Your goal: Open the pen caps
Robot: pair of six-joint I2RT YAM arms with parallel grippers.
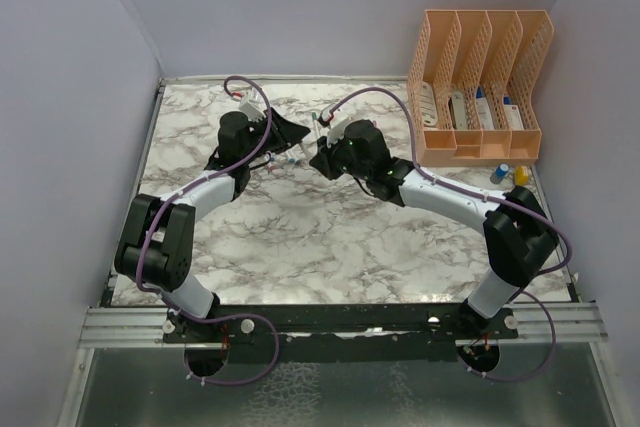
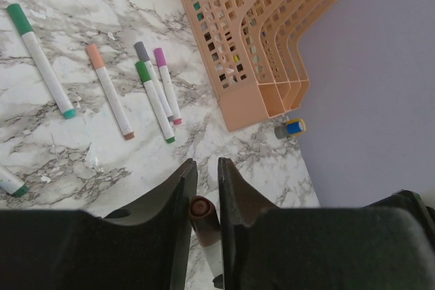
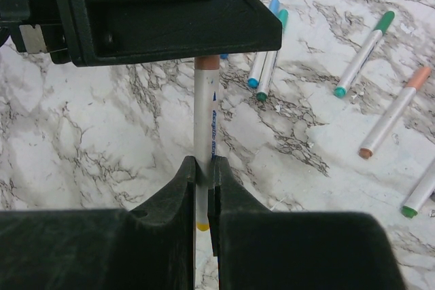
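Note:
My right gripper holds one pen above the table's far middle. My left gripper (image 2: 207, 164) (image 1: 291, 137) is closing on its brown cap (image 2: 202, 219). My right gripper (image 3: 204, 164) (image 1: 322, 154) is shut on its white barrel (image 3: 203, 120), which has a yellow end. The brown cap (image 3: 207, 63) sits against the barrel's top, under the left gripper's black body. Several capped pens lie loose on the marble: green (image 2: 41, 59), peach (image 2: 109, 89), green (image 2: 155, 100), grey (image 2: 151, 73) and pink (image 2: 168, 85). The right wrist view shows blue (image 3: 262, 42), teal (image 3: 272, 52), green (image 3: 360, 52) and peach (image 3: 394, 110) pens.
A peach lattice file organiser (image 1: 480, 87) (image 2: 258, 39) stands at the back right with items in its slots. Small blue (image 1: 500, 173) and yellow (image 1: 520, 175) bottle-like items stand in front of it. Lilac walls close the left, back and right sides.

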